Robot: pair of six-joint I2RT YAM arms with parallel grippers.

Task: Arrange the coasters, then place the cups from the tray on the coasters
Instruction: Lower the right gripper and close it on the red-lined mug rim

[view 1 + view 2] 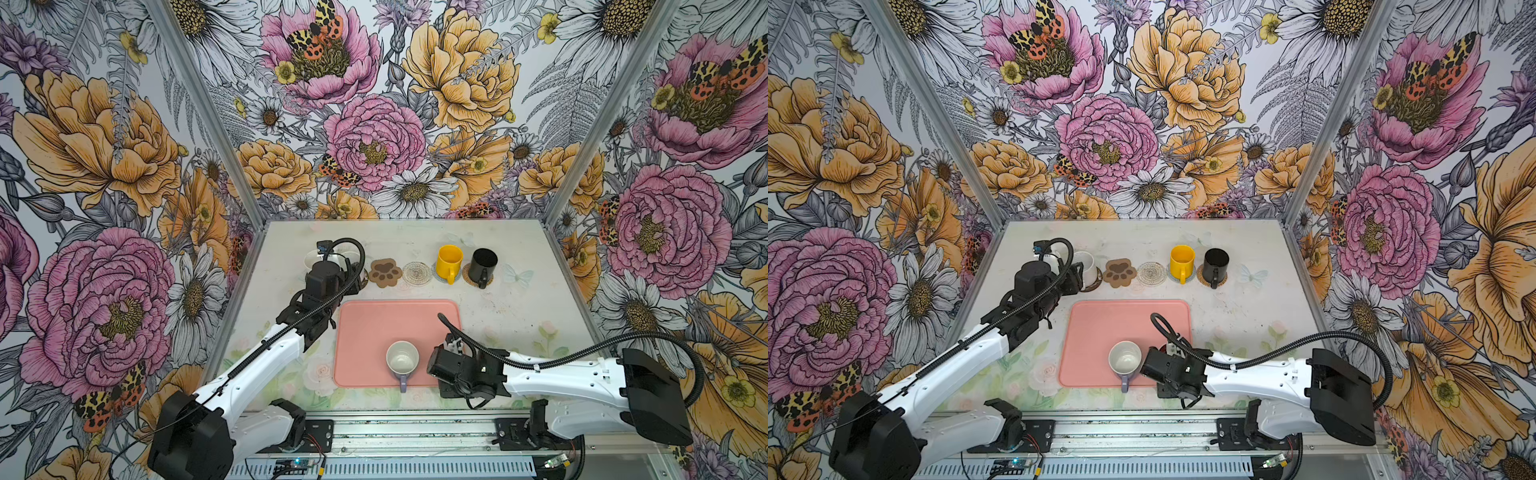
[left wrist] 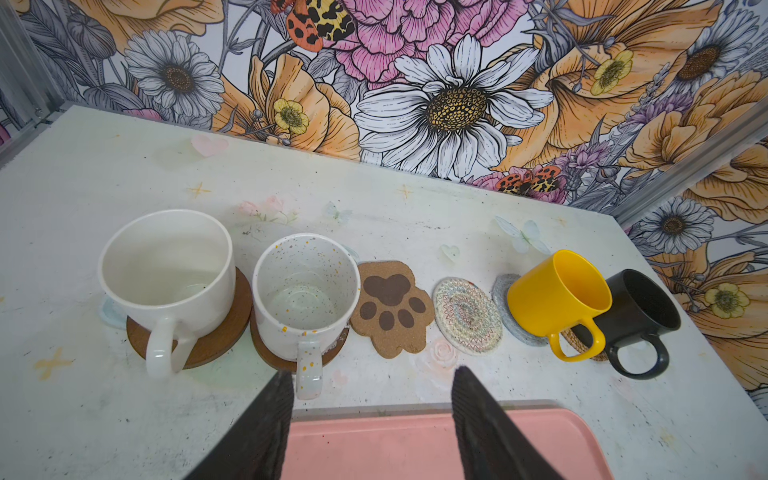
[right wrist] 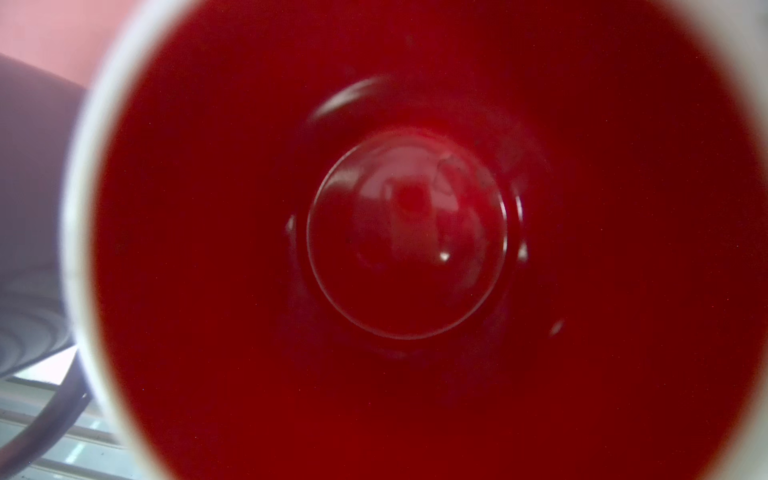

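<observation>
Here, your left gripper (image 2: 372, 370) stood released, the speckled mug (image 2: 305, 291) just ahead on its brown coaster (image 2: 266, 351). Your right gripper (image 1: 1169, 351) sat over the red-lined mug (image 3: 407, 232) on the tray (image 1: 1100, 328); I couldn't tell its grip.

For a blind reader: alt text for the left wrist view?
The white mug, speckled mug, yellow mug and black mug stand on coasters in a row; the paw coaster and patterned coaster between them are bare. The open left gripper frames the pink tray.
</observation>
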